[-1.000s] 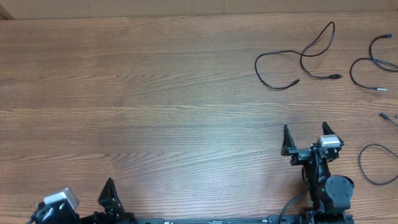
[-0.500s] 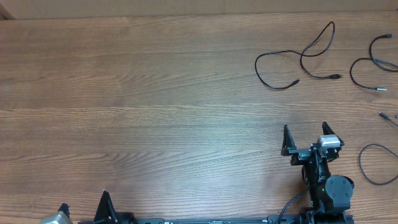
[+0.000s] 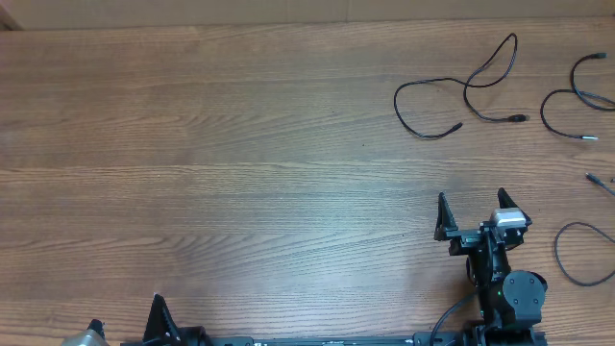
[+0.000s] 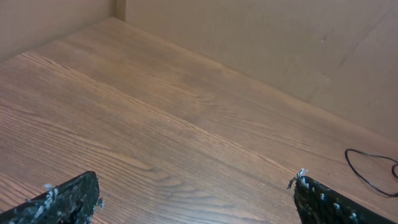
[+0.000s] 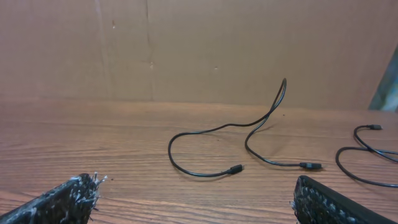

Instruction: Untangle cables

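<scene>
Several thin black cables lie apart at the table's far right. One long cable point(image 3: 452, 96) makes a raised loop and has two plug ends; it also shows in the right wrist view point(image 5: 211, 130). A second cable point(image 3: 567, 101) curls at the right edge and also shows in the right wrist view point(image 5: 364, 149). A third cable point(image 3: 575, 255) loops beside my right arm. My right gripper point(image 3: 471, 207) is open and empty, well short of the long cable. My left gripper point(image 3: 125, 317) is open and empty at the bottom left edge, far from all cables.
A short plug end point(image 3: 601, 180) pokes in from the right edge. A cardboard wall point(image 5: 199, 43) stands behind the table. In the left wrist view, a bit of cable point(image 4: 367, 171) lies far right on the wooden table point(image 4: 186, 124).
My left gripper has drawn back toward the bottom edge of the overhead view and is now mostly out of frame. The right arm and the cables have not moved.
</scene>
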Robot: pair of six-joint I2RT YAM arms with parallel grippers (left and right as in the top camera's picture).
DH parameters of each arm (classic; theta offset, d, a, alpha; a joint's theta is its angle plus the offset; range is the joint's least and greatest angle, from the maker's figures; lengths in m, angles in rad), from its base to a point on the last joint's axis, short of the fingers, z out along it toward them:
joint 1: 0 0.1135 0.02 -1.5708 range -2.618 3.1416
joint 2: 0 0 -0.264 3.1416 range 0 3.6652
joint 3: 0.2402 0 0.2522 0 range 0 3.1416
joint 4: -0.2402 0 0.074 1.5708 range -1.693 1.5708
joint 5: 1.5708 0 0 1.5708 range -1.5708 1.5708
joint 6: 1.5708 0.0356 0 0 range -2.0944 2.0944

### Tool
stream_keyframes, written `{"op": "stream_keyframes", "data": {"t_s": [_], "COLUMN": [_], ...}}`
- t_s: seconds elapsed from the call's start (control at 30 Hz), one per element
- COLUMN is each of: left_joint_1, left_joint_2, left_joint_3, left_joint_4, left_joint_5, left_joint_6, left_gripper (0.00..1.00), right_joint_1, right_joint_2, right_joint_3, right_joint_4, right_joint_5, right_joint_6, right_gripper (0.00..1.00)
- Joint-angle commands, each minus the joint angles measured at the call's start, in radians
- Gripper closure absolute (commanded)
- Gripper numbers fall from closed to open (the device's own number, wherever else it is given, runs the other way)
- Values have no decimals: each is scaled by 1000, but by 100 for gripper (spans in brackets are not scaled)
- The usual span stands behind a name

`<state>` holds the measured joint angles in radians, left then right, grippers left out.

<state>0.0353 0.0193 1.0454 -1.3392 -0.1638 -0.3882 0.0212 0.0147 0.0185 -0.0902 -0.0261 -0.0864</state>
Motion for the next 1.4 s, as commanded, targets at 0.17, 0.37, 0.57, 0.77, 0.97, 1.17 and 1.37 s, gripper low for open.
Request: {"op": "stream_keyframes", "data": {"t_s": [0.17, 0.37, 0.57, 0.77, 0.97, 1.17, 1.37], "left_joint_1": [-7, -33, -5, -5, -5, -5, -5], "left_joint_2": [-15, -15, -15, -15, -15, -15, -15], "left_joint_3": [-3, -3, -3, -3, -21, -186, -449], "left_joint_4": [3, 3, 3, 3, 64, 364, 745], "left_joint_5": [4, 4, 4, 4, 6, -31, -30], "left_joint_6": [14, 14, 14, 14, 0, 0, 0], "left_gripper": [1, 1, 1, 1, 1, 0, 1], "right_joint_1": [2, 2, 2, 2, 2, 2, 2], "right_joint_2": [-12, -12, -12, -12, -12, -12, -12], "right_joint_3": [-10, -10, -10, -10, -10, -10, -10], "right_joint_4": [7, 7, 7, 7, 7, 7, 7], "right_joint_5": [-1, -1, -1, -1, -1, -1, -1], "right_joint_6": [-4, -4, -4, -4, -4, -4, -4], "right_gripper": [0, 0, 0, 0, 0, 0, 0]}}
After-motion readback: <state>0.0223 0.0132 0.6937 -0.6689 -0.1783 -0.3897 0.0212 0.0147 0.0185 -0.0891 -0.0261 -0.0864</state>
